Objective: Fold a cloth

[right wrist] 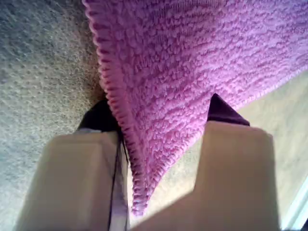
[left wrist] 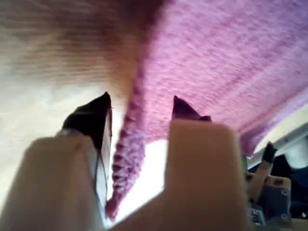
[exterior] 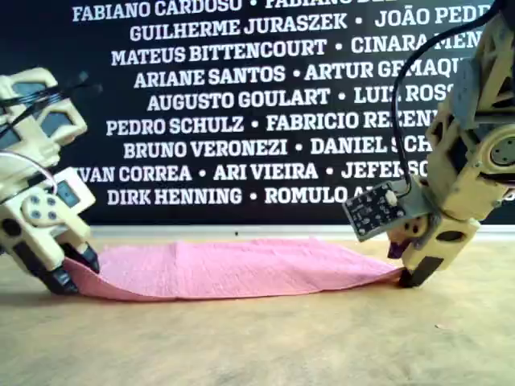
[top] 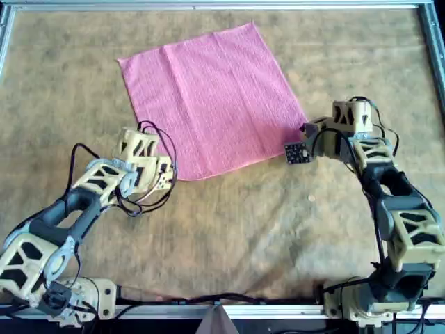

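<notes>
The pink cloth lies spread flat as a tilted square on the brown table. In the overhead view my left gripper is at the cloth's near corner, and my right gripper is at the corner toward that view's right. In the left wrist view the cloth's hem runs between the spread fingers of the left gripper, which is open. The right gripper is open too, with the cloth corner draped between its jaws. From the exterior view both grippers are down at table level at the cloth's ends.
A metal frame borders the table. A black banner with white names stands behind it. A small black circuit board hangs off the right wrist. Bare tabletop lies between the two arm bases.
</notes>
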Controlling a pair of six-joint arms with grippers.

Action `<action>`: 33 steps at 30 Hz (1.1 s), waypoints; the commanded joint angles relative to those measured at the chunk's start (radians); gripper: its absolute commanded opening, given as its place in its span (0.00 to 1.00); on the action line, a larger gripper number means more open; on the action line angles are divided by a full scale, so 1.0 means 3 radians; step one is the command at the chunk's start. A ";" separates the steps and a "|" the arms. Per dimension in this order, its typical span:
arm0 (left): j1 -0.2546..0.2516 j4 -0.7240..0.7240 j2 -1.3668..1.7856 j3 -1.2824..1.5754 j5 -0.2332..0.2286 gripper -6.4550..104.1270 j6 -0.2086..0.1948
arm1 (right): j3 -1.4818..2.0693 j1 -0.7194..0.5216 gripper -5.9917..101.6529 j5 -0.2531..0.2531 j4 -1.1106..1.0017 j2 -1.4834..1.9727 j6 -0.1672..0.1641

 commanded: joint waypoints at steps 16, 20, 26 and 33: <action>-0.0061 -0.0077 0.0102 -0.0194 0.0051 0.08 -0.0036 | -0.0271 0.0066 0.04 -0.0051 -0.0164 0.0102 0.0026; -0.0056 -0.0077 0.0123 -0.0184 0.0051 0.04 -0.0041 | -0.0312 0.0066 0.04 -0.0051 -0.0164 0.0051 0.0026; -0.0051 -0.0061 0.0133 -0.0179 0.0036 0.05 -0.0041 | -0.0256 0.0066 0.04 -0.0051 -0.0164 0.0077 0.0026; 0.0000 -0.0061 0.0148 -0.0128 0.0046 0.05 -0.0005 | -0.0215 0.0066 0.04 -0.0051 -0.0092 0.0133 0.0026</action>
